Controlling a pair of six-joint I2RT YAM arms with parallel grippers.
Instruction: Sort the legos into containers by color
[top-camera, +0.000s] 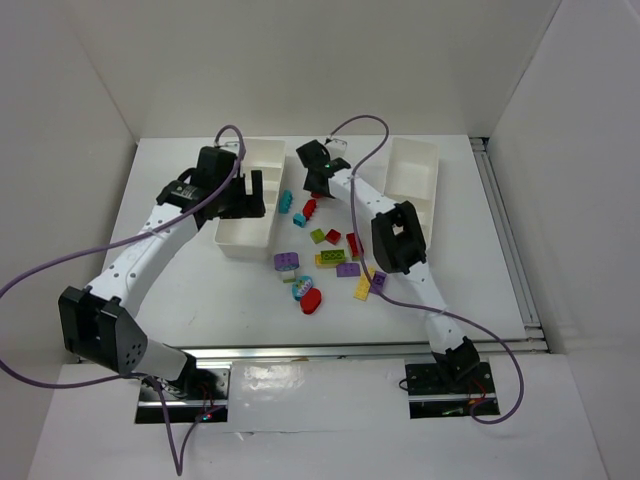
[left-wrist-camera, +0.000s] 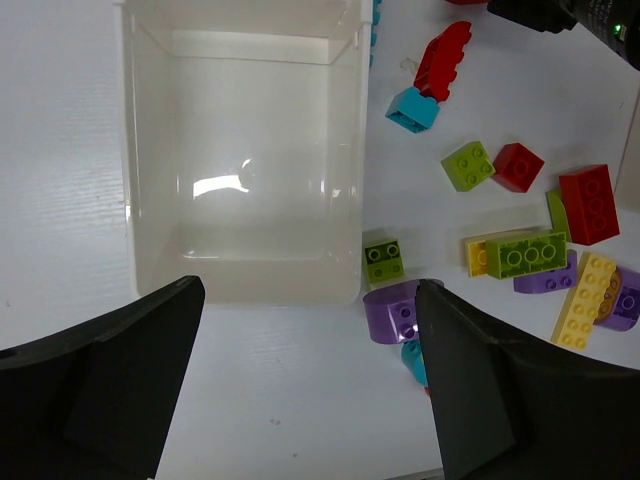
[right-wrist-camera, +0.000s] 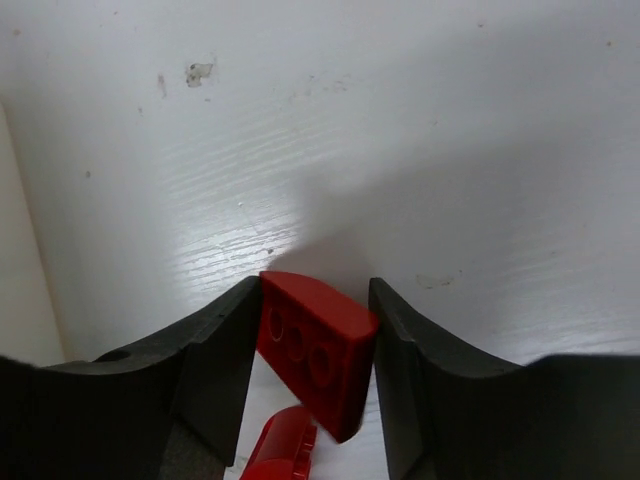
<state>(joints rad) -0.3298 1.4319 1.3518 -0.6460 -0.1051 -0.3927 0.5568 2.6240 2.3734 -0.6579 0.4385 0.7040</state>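
Within right pincer, one red brick

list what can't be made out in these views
Right wrist: a second red piece beside the red brick in the right tool is cut off by the bottom edge.
Left wrist: a teal piece is mostly hidden behind a finger of the left tool; the left tray has its far end cut off by the top edge.
Top external: the left arm covers part of that tray.
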